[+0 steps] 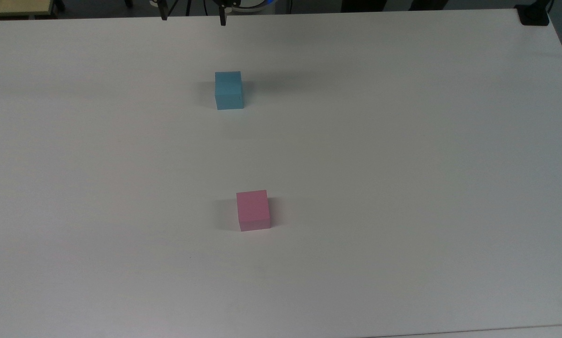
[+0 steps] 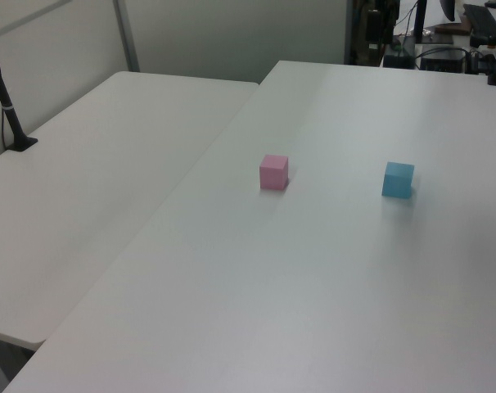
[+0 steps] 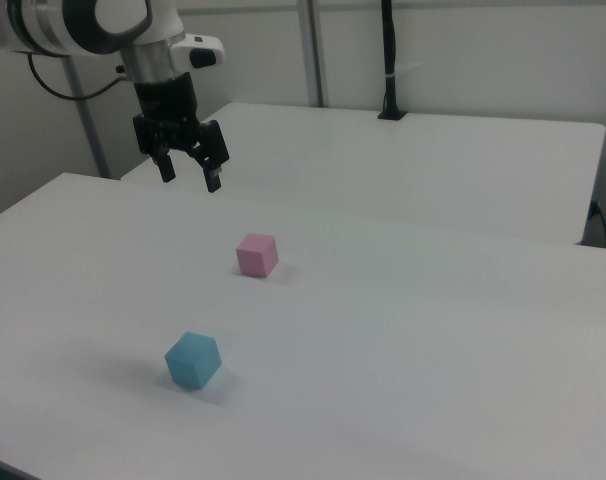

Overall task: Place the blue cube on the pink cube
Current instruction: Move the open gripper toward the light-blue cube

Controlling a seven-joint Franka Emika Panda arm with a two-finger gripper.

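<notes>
Blue cube, pink cube apart; gripper spread, w/ nothing held.

I find no readable text, label, brand, number or sign in any view. The blue cube and pink cube have plain, unmarked faces, and the bench surface I see is bare of any writing.
</notes>
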